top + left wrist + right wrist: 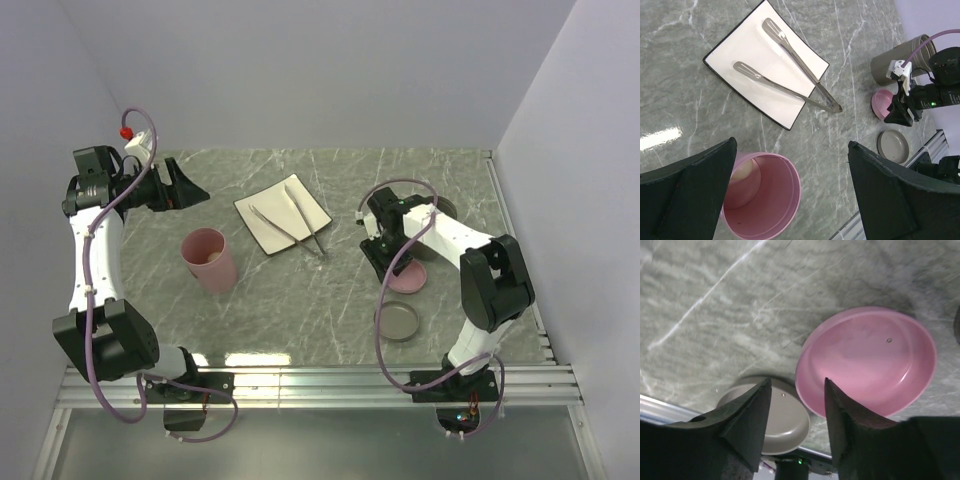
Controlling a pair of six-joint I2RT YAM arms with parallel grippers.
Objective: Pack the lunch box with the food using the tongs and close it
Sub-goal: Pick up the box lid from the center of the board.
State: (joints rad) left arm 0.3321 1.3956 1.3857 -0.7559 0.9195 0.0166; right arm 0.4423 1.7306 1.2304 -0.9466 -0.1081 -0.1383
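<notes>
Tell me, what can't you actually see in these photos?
- Pink cup contents: left wrist view shows only a pale patch, partly behind a black finger; too small from above.
- Grey cup interior: seen side-on; the right arm covers most of it from above.
- Right gripper: right wrist view cannot show whether it touches the pink lid.

Setting judged robotics lab test cell. Marble-look table (300, 310) enclosed on three sides by plain pale walls (330, 70). Two arms (103, 255) bolted to aluminium rail (320, 385) at near edge. Purple cables (90, 300) routed exposed along links.
</notes>
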